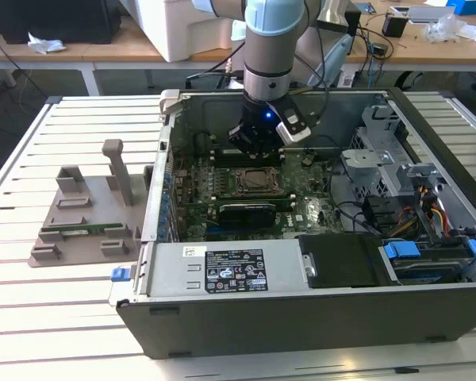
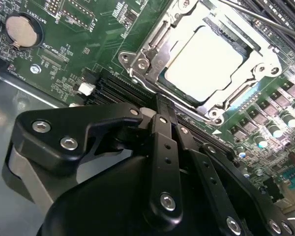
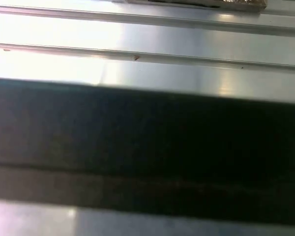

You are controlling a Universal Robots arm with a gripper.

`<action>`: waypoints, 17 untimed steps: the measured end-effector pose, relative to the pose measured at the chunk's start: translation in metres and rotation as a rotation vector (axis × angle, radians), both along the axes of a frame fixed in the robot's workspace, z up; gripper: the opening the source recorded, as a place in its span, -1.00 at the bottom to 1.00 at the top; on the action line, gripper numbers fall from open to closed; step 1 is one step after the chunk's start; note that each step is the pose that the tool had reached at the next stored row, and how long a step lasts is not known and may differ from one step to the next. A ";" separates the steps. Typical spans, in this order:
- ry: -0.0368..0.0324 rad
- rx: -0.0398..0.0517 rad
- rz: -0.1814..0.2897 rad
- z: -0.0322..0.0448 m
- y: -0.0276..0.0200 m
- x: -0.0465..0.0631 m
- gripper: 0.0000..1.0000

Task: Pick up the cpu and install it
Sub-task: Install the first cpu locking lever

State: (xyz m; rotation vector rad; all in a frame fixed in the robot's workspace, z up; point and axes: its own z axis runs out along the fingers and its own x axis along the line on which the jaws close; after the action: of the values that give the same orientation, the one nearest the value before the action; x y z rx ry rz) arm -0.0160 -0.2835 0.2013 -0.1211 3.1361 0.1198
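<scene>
- An open computer case [image 1: 301, 313] lies on its side on a slatted white table [image 1: 32, 309], and one green motherboard [image 1: 301, 210] covers its floor.
- In the exterior view the metal-framed socket [image 1: 258, 181] sits near the middle of that board, with a black card [image 1: 246, 213] just in front of it.
- A cluster of drive bays and loose cables [image 1: 428, 214] fills the end of the case at the exterior view's right.
- In the second wrist view the cpu [image 2: 204, 63] lies flat inside the socket frame [image 2: 152, 49], silvery top up, with the frame's metal edges all around it.
- One round coin battery [image 2: 20, 30] sits on the board, well apart from the socket.
- The gripper [image 1: 258, 143] hangs inside the case at the end of one arm [image 1: 274, 40], just above the board and close to the far edge of the socket.
- In the second wrist view its black fingers [image 2: 163, 129] are drawn together beside the socket frame with nothing between them; the cpu lies just beyond the fingertips, apart from them.
- Outside the case, toward the exterior view's left, one grey holder [image 1: 83, 218] stands on the table with a thin green memory stick [image 1: 83, 231] lying in it and an upright post [image 1: 119, 171] rising from it.
- The first wrist view shows pale table slats [image 3: 147, 49] and a dark band [image 3: 147, 152] across them.
</scene>
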 end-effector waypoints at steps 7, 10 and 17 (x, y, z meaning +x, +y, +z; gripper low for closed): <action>0.0026 -0.0038 0.015 -0.0014 0.0056 0.000 -0.79; -0.0008 -0.0004 0.017 0.0031 0.0075 0.001 -0.79; 0.0004 -0.0507 0.017 0.0127 -0.0021 0.001 -0.79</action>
State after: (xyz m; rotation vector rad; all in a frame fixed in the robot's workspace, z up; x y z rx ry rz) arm -0.0151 -0.2857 0.2140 -0.1481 3.1400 0.0404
